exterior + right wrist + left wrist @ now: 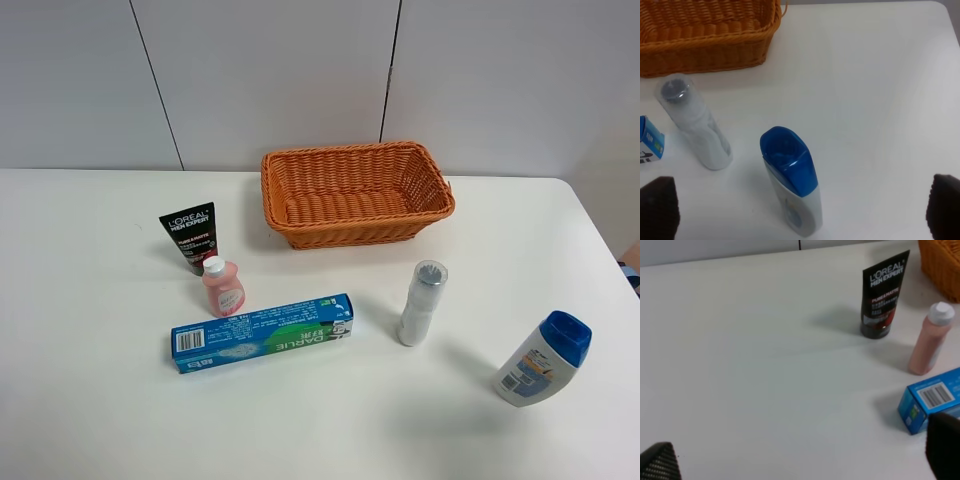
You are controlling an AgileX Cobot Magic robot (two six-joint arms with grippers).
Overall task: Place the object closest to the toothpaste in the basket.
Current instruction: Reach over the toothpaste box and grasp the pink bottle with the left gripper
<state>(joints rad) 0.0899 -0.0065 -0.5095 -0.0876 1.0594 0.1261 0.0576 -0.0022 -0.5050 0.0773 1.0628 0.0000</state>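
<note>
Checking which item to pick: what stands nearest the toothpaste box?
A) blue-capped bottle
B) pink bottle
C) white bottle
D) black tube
B: the pink bottle stands right by the far edge of the toothpaste box, while the black tube, the white bottle and the blue-capped bottle are all farther off.

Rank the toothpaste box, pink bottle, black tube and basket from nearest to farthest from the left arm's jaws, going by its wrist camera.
1. Toothpaste box, lying flat, right in front.
2. Pink bottle, standing just beyond the box.
3. Black tube, upright, farther back.
4. Basket, farthest, behind them all.
</note>
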